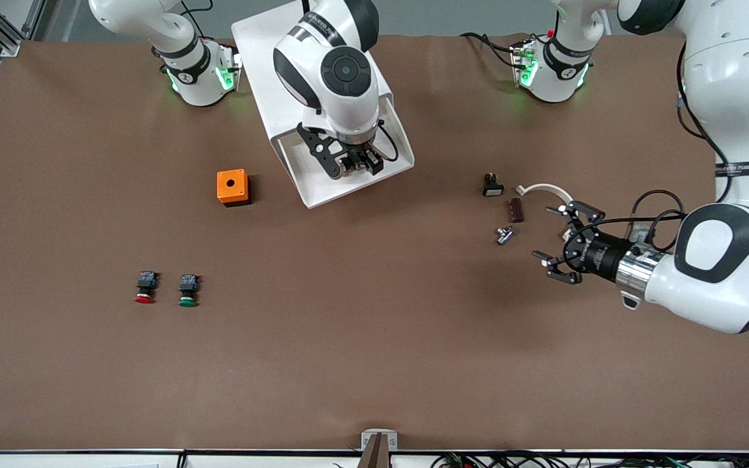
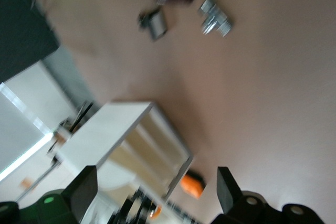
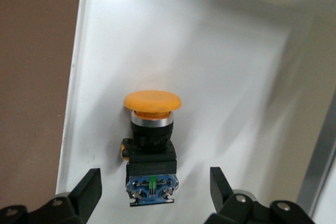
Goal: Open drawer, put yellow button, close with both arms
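Observation:
The drawer (image 1: 320,190) stands pulled out of the white cabinet (image 1: 264,58), its tray toward the front camera. The yellow button (image 3: 151,145) lies on its side on the drawer floor (image 3: 220,72): yellow-orange cap, black body, blue rear block. My right gripper (image 1: 358,166) hangs just over the drawer, open, with a finger (image 3: 89,184) on each side of the button and clear of it. In the front view that gripper hides the button. My left gripper (image 1: 543,233) is open and empty, high over the table toward the left arm's end, and faces the cabinet (image 2: 105,129).
An orange box with a hole (image 1: 232,186) sits beside the drawer. A red-capped button (image 1: 145,286) and a green-capped one (image 1: 188,289) lie nearer the front camera. A black switch (image 1: 493,185), a brown block (image 1: 516,210), a metal piece (image 1: 504,234) and a white curved strip (image 1: 547,190) lie by the left gripper.

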